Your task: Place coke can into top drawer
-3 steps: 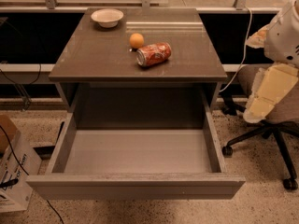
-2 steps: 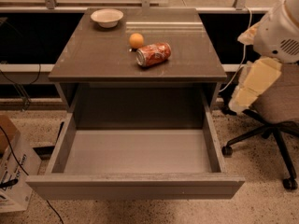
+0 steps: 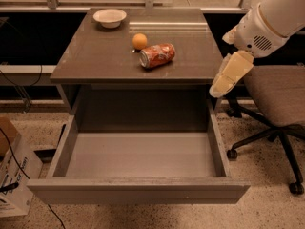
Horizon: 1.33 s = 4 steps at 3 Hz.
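No text, brand, number or sign can be read with certainty. The coke can point(image 3: 157, 55), lying on its side near the middle of the bench point(image 3: 90, 56), bears white markings too indistinct to spell out, and the cardboard box point(image 3: 12, 175) on the floor below the bench's front left corner carries dark print that is likewise illegible. The gripper point(image 3: 220, 86) hangs just outside the bench's right edge, near its front right corner.
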### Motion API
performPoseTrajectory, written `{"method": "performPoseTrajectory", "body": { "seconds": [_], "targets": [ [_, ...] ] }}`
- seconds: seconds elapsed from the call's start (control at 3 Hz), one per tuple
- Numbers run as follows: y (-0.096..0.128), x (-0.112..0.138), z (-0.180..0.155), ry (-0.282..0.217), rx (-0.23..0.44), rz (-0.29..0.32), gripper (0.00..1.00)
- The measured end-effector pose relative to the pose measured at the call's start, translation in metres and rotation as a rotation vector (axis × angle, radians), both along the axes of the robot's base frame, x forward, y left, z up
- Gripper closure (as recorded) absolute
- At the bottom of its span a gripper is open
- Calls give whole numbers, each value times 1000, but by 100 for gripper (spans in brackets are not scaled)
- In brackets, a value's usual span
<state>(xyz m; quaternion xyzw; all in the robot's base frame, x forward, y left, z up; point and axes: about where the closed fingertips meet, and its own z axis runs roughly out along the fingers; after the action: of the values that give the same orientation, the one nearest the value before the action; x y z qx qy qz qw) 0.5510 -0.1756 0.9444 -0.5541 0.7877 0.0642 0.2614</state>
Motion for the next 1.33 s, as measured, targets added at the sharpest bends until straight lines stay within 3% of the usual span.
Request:
{"method": "performPoseTrajectory", "body": {
  "seconds": [0.33, 0.67, 1.0, 1.33],
  "targets": [
    [0, 0, 0, 0, 0, 0, 0],
    [20, 6, -7, -7, 21, 23, 0],
    [68, 32, -15, -44, 66, 90, 0],
    [93, 52, -25, -53, 103, 109, 0]
  ]
}}
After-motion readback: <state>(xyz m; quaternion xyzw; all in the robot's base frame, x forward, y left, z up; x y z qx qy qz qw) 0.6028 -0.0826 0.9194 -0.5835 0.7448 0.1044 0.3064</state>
